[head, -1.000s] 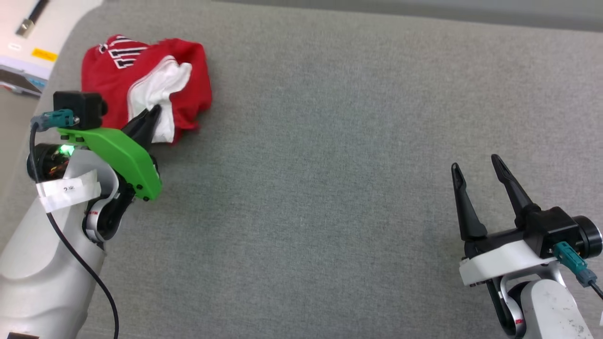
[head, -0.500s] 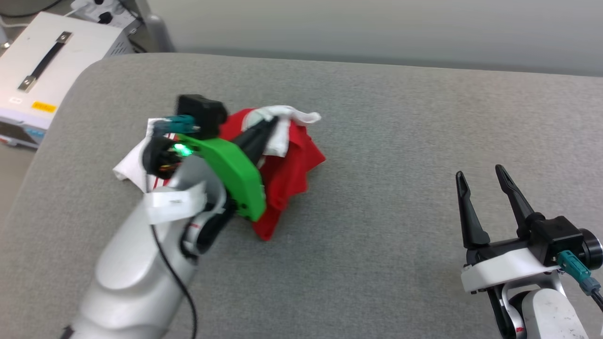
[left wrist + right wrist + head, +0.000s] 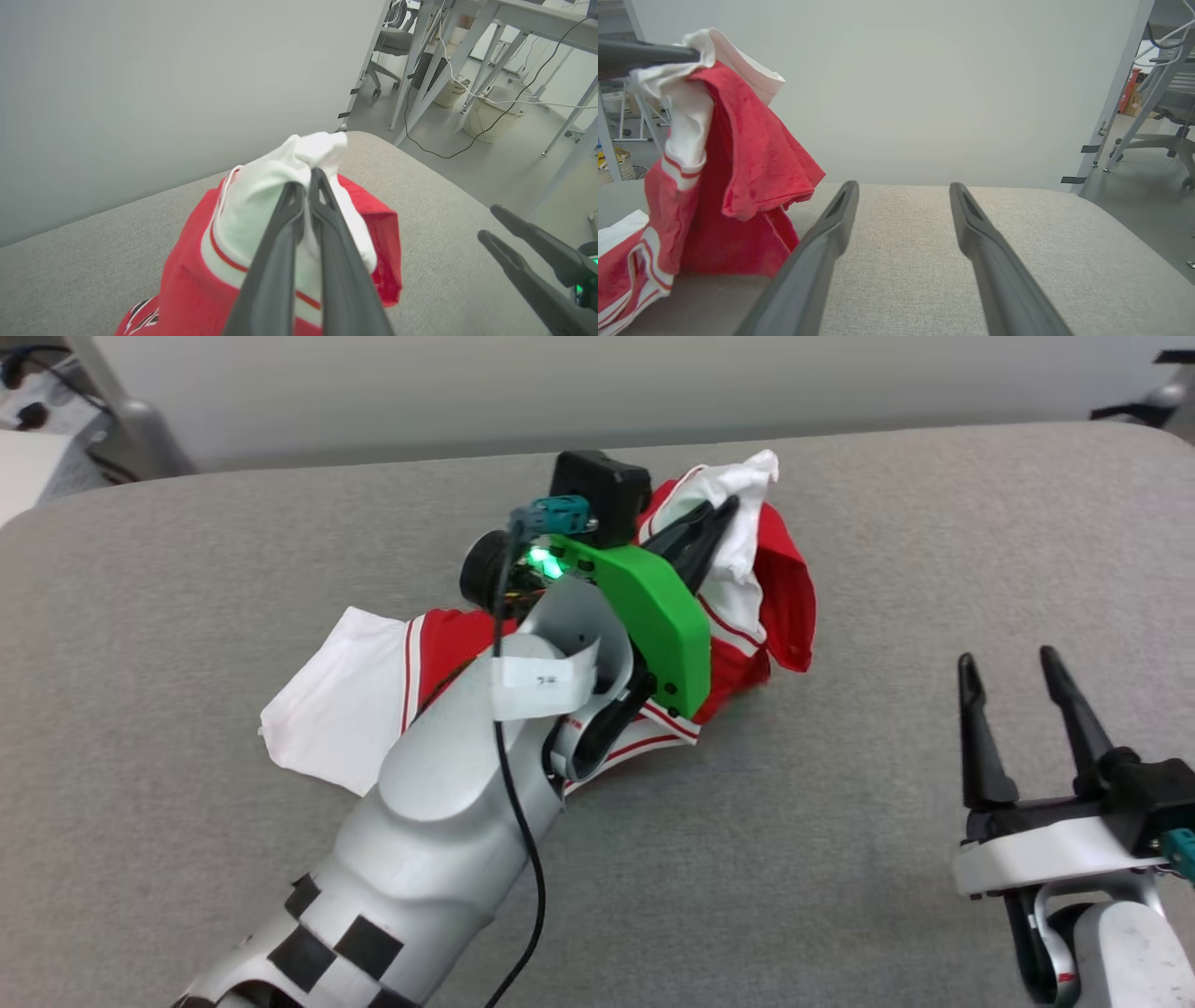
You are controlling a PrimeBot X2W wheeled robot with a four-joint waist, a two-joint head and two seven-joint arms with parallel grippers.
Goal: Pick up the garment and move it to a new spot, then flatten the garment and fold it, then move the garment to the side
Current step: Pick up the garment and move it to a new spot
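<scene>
Currently left gripper (image 3: 721, 513) clamped on shirt (image 3: 786, 597), part held above tabletop (image 3: 840, 859); right gripper (image 3: 1008, 661) spread wide, empty, right of shirt.

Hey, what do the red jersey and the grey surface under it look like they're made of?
The red jersey: soft knit cloth, matte; it drapes and creases from the left pincer. The grey surface: probably woven fabric over padding, matte, with fine speckled weave and rounded edges.

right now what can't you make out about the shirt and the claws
Head view: the left forearm covers the middle of the garment, so its print is hidden.
Left wrist view: the lettering is cut off by the bottom edge.
Head view: the open right claw has its wrist cut off by the right edge.
</scene>
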